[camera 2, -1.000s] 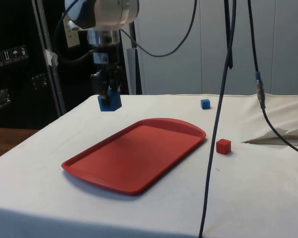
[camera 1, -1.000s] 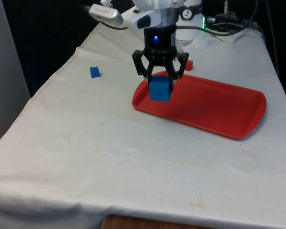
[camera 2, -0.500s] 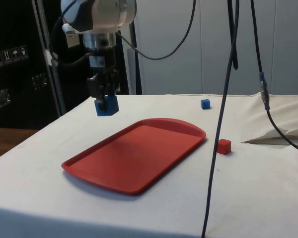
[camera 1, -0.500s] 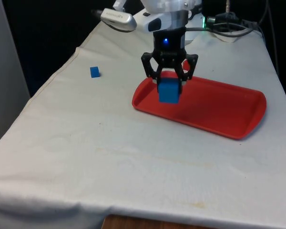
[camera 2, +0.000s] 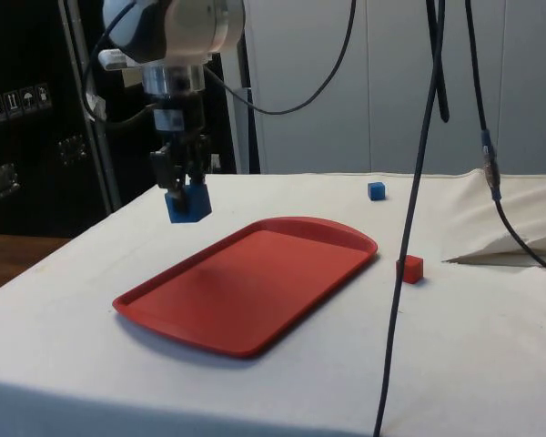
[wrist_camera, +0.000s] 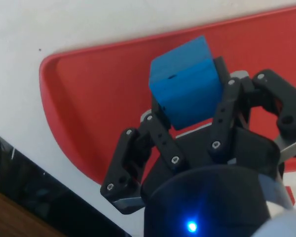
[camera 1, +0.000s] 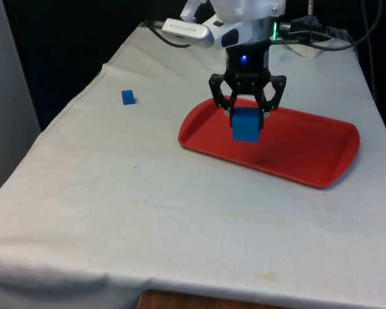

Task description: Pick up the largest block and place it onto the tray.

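My gripper [camera 1: 248, 119] is shut on the large blue block [camera 1: 247, 124] and holds it in the air above the red tray [camera 1: 309, 151], over the tray's inside. From the side, the large blue block [camera 2: 187, 202] hangs in the gripper [camera 2: 184, 189] above the red tray [camera 2: 255, 282]. In the wrist view the block [wrist_camera: 186, 86] sits tilted between the fingers [wrist_camera: 160, 138], with the tray [wrist_camera: 98, 89] below it.
A small blue block [camera 1: 128, 97] lies on the cloth near the table's edge at the front view's left, also seen as the small blue block [camera 2: 376, 190]. A small red block [camera 2: 409, 268] rests beside the tray. Cables [camera 2: 419, 182] hang in front of the side camera.
The gripper has carried the large blue block toward the front view's right, from the tray's edge to a spot over the tray's inside. Its grip has not changed.
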